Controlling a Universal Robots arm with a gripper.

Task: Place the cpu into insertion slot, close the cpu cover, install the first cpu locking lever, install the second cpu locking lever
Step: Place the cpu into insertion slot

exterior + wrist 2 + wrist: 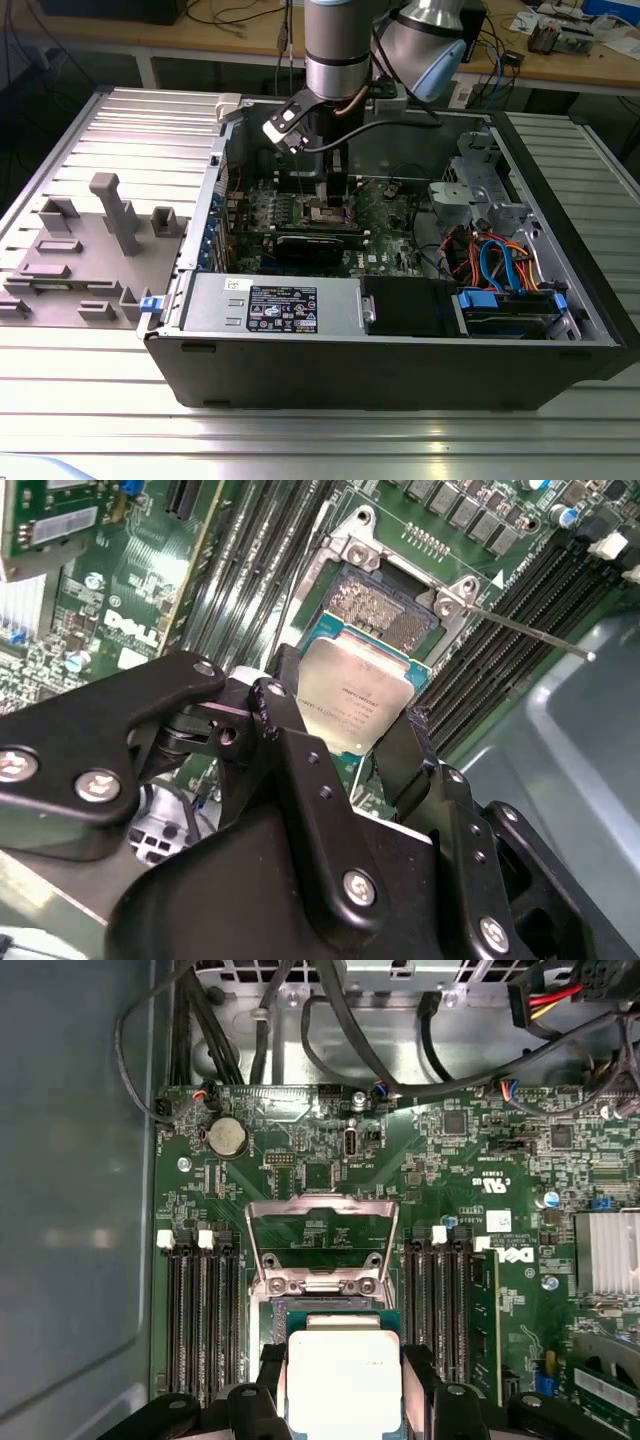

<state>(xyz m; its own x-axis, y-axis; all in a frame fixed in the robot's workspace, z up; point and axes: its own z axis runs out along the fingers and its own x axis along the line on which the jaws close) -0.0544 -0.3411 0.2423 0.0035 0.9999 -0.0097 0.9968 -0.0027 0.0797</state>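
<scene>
**Q:** Which step does this figure show?
**A:** The first, placing the cpu [355,705]. The gripper [345,735] clamps the chip by two opposite edges, metal top up. It is poised over one edge of the bare insertion slot [378,608] and is not yet seated.

**Q:** And the cpu cover?
**A:** The cpu cover [320,1206] stands swung open on its hinge, with a locking lever [530,630] released beside the slot.

**Q:** What does seating call for?
**A:** By judgement, the chip must be squared with the slot and lowered level. A tilt could harm the contacts.
</scene>
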